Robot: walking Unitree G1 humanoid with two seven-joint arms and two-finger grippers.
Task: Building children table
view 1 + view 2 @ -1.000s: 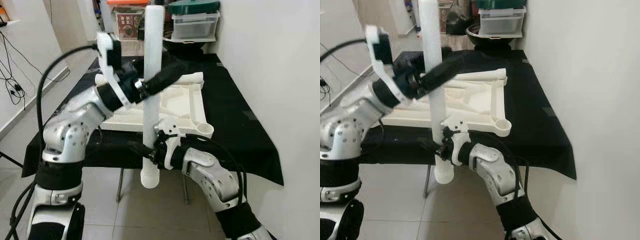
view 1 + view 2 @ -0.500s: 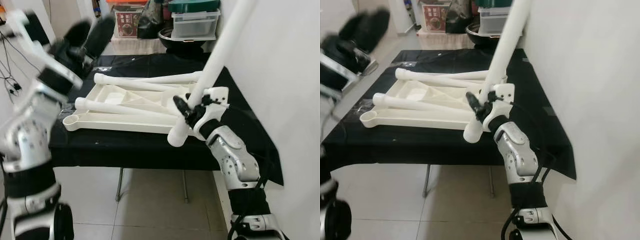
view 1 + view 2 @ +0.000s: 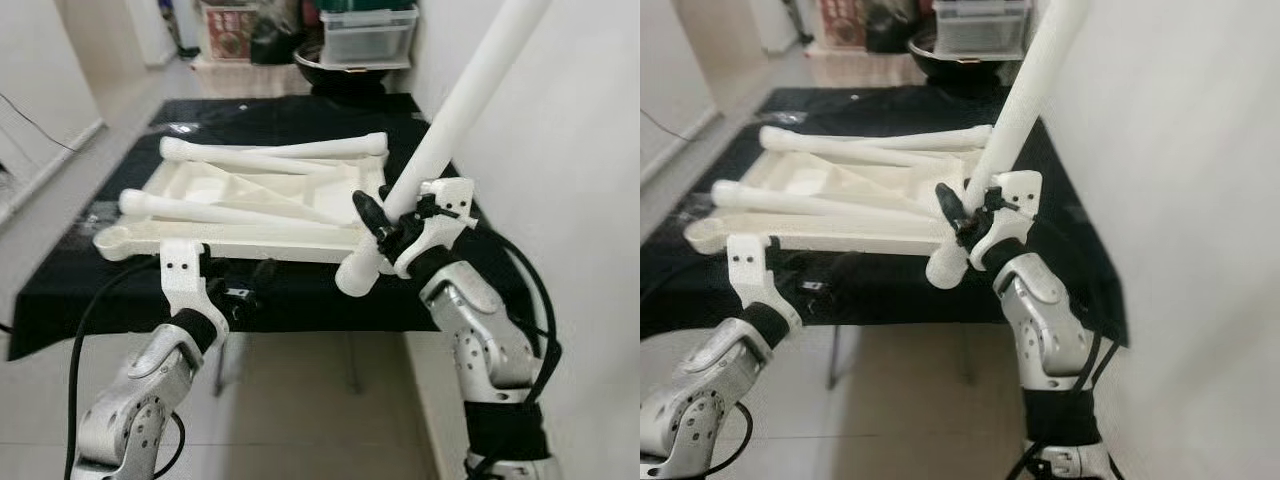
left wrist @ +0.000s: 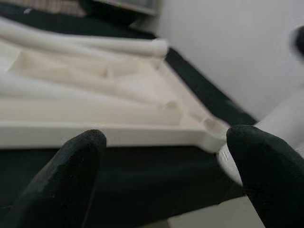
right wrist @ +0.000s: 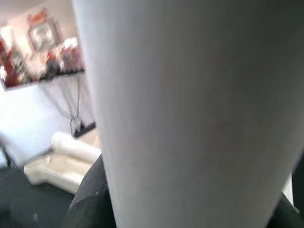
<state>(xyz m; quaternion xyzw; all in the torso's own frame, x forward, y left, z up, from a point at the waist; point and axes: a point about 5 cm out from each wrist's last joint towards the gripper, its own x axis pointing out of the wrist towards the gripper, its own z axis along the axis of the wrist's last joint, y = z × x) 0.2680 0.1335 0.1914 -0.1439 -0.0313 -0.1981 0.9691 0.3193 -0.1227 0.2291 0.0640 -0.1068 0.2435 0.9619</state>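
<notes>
Leg [image 3: 470, 95]: long axis tilting up-right, lower end at tabletop [image 3: 250, 205] front corner. R gripper [image 3: 385, 222] pinching it. L gripper [image 3: 250, 297] fingers spread, below tabletop front edge.

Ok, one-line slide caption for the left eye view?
Right gripper holds a white table leg tilted beside the upturned tabletop; left gripper hovers open below the table edge.

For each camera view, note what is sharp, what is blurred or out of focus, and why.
Eye views: white leg and tabletop fairly sharp, far clutter soft. Left wrist view: fingers fairly sharp, tabletop behind them blurred. Right wrist view: the leg is a featureless, defocused close-up.
</notes>
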